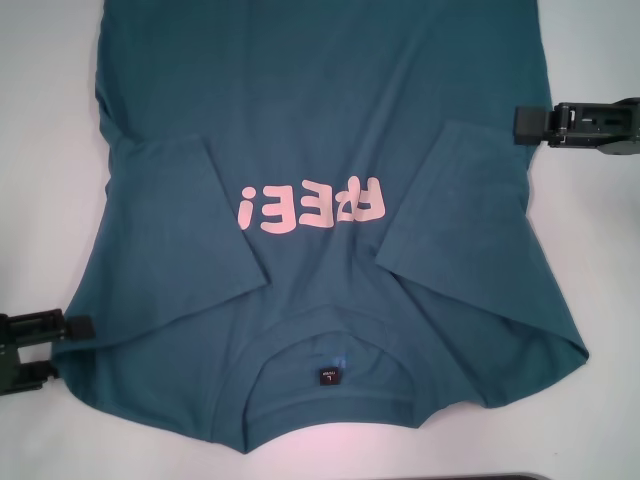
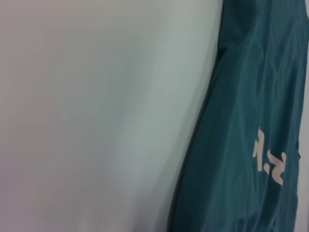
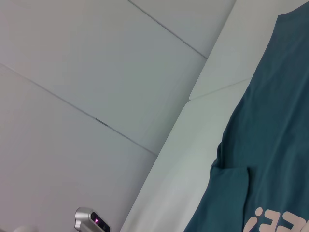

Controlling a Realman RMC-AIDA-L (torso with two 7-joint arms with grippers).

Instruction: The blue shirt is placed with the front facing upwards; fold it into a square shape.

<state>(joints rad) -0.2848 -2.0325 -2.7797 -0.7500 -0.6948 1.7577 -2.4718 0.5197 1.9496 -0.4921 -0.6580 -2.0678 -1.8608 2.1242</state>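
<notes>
The blue shirt (image 1: 320, 150) lies flat on the white table (image 1: 40, 200), front up, with pink lettering (image 1: 312, 203) on the chest and the collar with its black label (image 1: 328, 375) nearest me. Both short sleeves are folded inward over the body. My left gripper (image 1: 68, 352) sits low at the near left, by the shoulder edge of the shirt, open with one finger touching the cloth edge. My right gripper (image 1: 535, 123) hovers at the shirt's right side edge, farther up. The left wrist view shows the shirt (image 2: 241, 145) beside bare table; the right wrist view shows the shirt (image 3: 270, 159) with a folded sleeve.
White table surface (image 3: 203, 145) runs along both sides of the shirt. Beyond the table edge the right wrist view shows grey floor panels (image 3: 72, 96) and a small metal device (image 3: 91, 220) with a red light.
</notes>
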